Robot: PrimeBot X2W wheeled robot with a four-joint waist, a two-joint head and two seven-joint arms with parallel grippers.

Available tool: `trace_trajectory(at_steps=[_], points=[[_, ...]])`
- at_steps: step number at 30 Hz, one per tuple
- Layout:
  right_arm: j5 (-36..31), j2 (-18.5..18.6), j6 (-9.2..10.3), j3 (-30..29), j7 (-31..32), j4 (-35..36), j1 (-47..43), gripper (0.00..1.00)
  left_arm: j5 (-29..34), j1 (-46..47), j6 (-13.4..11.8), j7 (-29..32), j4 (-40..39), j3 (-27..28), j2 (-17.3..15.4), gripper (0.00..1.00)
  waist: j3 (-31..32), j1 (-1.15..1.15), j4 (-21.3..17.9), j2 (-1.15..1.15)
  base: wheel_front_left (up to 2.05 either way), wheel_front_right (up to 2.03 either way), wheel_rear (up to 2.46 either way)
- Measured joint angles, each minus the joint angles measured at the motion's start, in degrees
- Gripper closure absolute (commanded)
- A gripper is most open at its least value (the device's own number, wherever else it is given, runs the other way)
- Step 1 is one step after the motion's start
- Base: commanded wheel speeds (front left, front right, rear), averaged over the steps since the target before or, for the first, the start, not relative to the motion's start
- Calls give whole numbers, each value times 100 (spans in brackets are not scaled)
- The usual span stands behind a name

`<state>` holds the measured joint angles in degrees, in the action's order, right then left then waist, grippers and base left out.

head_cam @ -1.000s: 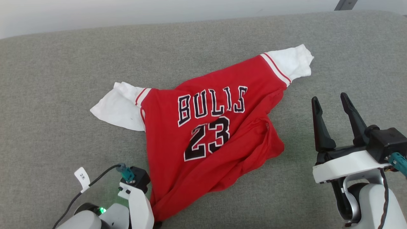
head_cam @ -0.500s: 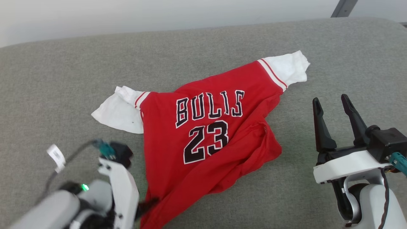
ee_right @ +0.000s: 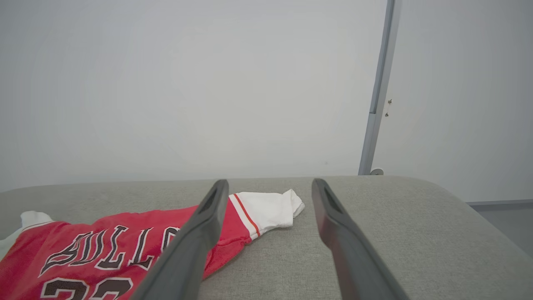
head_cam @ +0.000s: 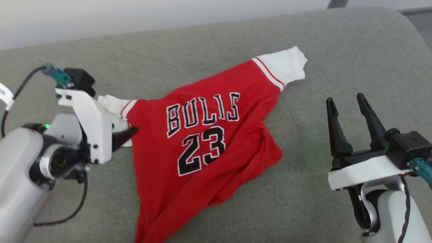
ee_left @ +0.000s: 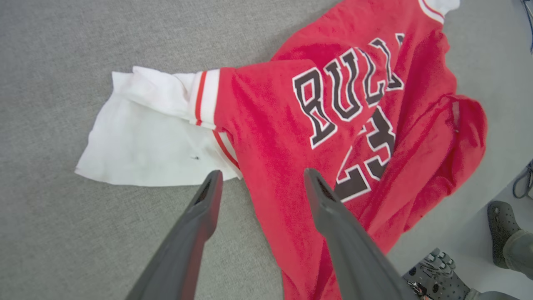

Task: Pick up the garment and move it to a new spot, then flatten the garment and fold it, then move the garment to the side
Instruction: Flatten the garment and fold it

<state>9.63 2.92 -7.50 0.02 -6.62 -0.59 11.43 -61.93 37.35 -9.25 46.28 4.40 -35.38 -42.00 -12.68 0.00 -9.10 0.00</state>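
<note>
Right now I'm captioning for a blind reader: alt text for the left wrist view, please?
A rumpled red jersey shirt with white short sleeves and black, white-outlined lettering lies on a grey fabric surface. The left gripper, open, points at where one sleeve meets the red body. A person's grey shoe shows lower right.

Soft, even light falls from above on the grey padded surface (head_cam: pixel 216 44); the garment (head_cam: pixel 202 141) casts only a thin, faint shadow along its right edge; the pale wall (head_cam: pixel 135 17) beyond the surface's far edge is washed almost white; a small green lamp (head_cam: pixel 45 126) glows on the left arm (head_cam: pixel 17 182); in the left wrist view the wide lens bends the corners, and the fingers (ee_left: pixel 195 233) of the left gripper (ee_left: pixel 262 173), close to the lens, look slightly soft; the black print stays sharp.
</note>
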Motion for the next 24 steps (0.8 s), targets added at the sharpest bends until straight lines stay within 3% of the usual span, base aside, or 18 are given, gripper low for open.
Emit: trace_trajectory(at_steps=[20,21,22,23,24], points=[[101,0,0,93,-199,-34,218,0,-147,910,70,49,2393,176,482,0,-561,0,-492,0,0,0,0],[101,1,0,89,-203,-45,225,0,-177,926,76,52,2485,193,524,24,-582,0,-502,0,0,0,0],[102,0,0,90,-207,-58,238,0,-231,944,94,62,2564,216,571,80,-599,0,-506,0,0,0,0],[101,1,0,69,-224,-78,248,0,-311,990,122,100,2700,255,623,100,-619,0,-498,0,0,0,0],[100,0,0,54,-233,-92,254,0,-311,1025,153,141,2741,247,627,100,-623,0,-490,0,0,0,0]])
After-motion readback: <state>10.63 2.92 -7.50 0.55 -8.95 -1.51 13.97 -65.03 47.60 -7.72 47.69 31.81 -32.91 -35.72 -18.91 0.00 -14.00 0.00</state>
